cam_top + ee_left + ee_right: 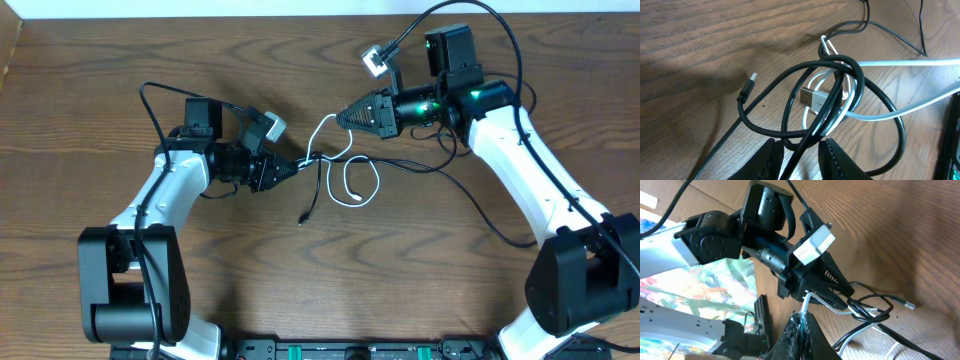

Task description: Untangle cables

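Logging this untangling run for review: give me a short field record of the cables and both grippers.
tangle: black cables looped around white cable on wooden table
left gripper: straddles one of the black cables, grip unclear
right gripper: shut on white cable
loose ends: USB plug inside the loops; small black plug lying apart

1. Overhead: fixed high above the table [100, 100], facing straight down, far off, with the cable tangle [325, 160] near mid-frame.
2. Left wrist: low behind the left gripper [799, 145], very near the tangle, looking across it along the wood.
3. Right wrist: behind the right gripper [801, 317], facing the tangle and the left arm [715, 240] beyond it — the tangle shows in all three.
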